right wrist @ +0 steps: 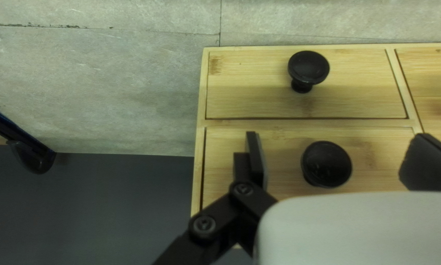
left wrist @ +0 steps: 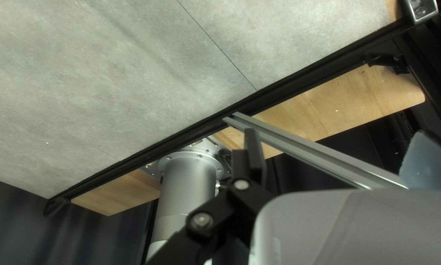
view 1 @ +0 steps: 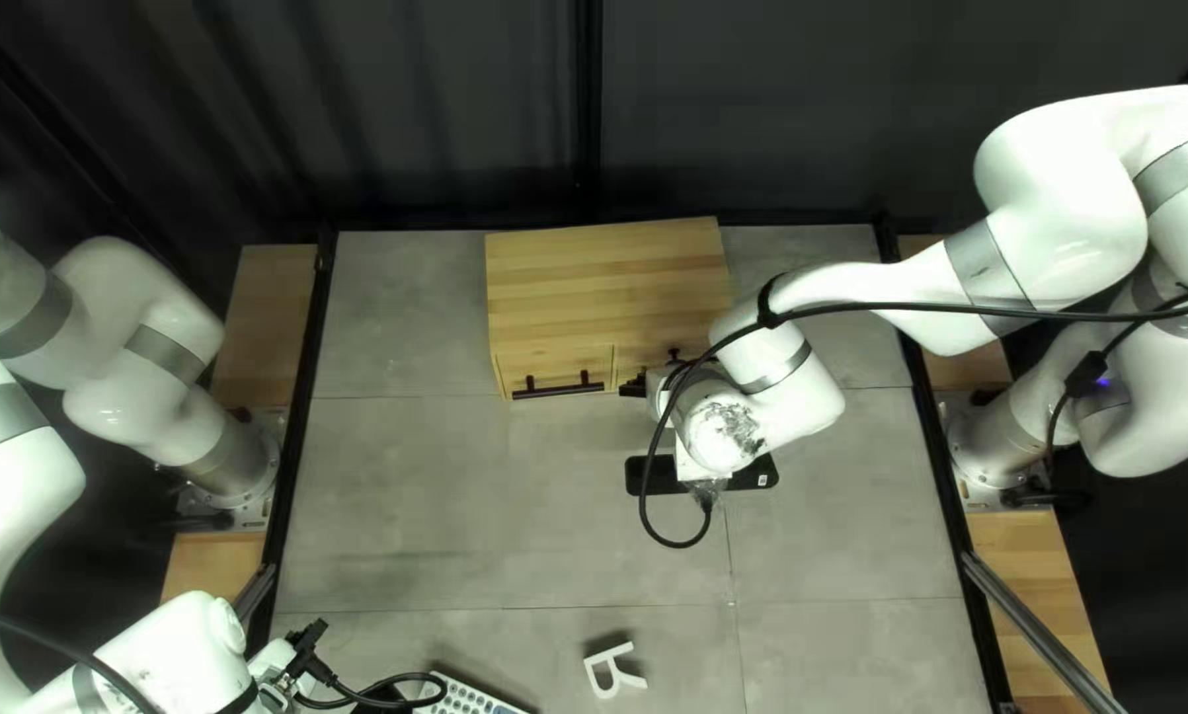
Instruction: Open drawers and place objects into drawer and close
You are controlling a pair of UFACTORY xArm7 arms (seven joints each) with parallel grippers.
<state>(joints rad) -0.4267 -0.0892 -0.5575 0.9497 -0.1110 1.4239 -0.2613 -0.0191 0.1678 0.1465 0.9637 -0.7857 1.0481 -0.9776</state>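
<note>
Two black fingers of the right pincer [view 1: 633, 388] stand wide apart at the front of the wooden cabinet [view 1: 607, 298], with a black knob [right wrist: 327, 164] between them; a gap shows on either side, so neither finger touches it. That knob sits on a closed drawer [right wrist: 279, 142] right ahead of the pincer. Below this drawer, also ahead of the pincer, a second knob [right wrist: 308, 67] stands on another closed drawer [right wrist: 250, 98], outside the fingers. In the top left view, a dark bar handle [view 1: 557, 388] on the cabinet's front lies just to the left of the right pincer.

Nearer the table's near edge than that pincer, a flat black object [view 1: 752, 476] lies on the table [view 1: 396, 489], partly hidden by the right arm's wrist. A white letter R [view 1: 614, 671] is farther off in the same direction, well apart from the pincer.

The left pincer [view 1: 274, 661] is well away from the cabinet, at the lower left of the top left view. Its fingers are apart too, holding nothing. To its right lies a partly visible white item with rows of keys [view 1: 462, 697], between it and the letter. Ahead of it, its wrist view shows an arm's base [left wrist: 188, 172] and a metal bar [left wrist: 308, 149].
</note>
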